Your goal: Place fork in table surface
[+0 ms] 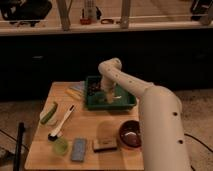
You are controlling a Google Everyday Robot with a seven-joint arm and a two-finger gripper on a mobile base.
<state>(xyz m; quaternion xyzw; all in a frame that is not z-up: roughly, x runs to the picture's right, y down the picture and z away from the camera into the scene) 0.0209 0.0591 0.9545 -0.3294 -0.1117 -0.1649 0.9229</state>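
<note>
The gripper (pixel 110 95) reaches down into the dark green tray (pixel 126 103) at the back of the light tan wooden table surface (pixel 92 127). The white arm runs from the lower right up over the table and bends down to the tray. The fork does not show; it may be hidden in the tray under the gripper. A few small pale items lie inside the tray beside the gripper.
A brown bowl (pixel 131 134) stands front right beside the arm. A white-handled brush with a dark head (pixel 62 122) and a green vegetable (pixel 49 112) lie left. A green cup (pixel 60 145), blue sponge (pixel 78 149) and brown block (pixel 105 144) sit at the front. Yellow items (pixel 75 91) lie left of the tray.
</note>
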